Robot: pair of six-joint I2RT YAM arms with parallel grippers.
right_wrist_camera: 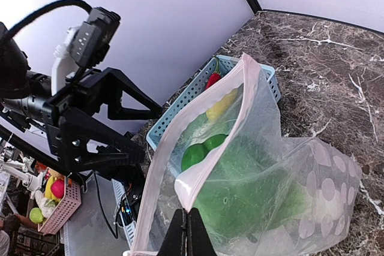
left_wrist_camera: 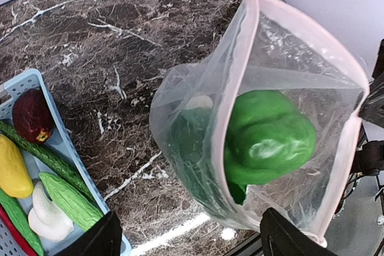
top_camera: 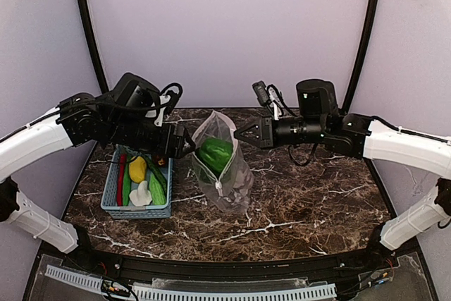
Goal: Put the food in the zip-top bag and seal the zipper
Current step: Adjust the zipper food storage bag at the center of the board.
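Right tool (right_wrist_camera: 186, 215) tight on zipper (right_wrist_camera: 239, 107) of zip-top bag (right_wrist_camera: 288, 184)

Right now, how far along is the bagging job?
Done: green leafy bunch is inside the zip-top bag. In hand: right tool pinches the bag's rim, holding the mouth open; left tool is open at the mouth. Left: yellow piece, white piece, green long pieces, red chilli and dark red fruit sit in the blue basket; zipper unsealed.

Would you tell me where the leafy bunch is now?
In the top view the bunch sits inside the bag mid-table, just right of the basket.
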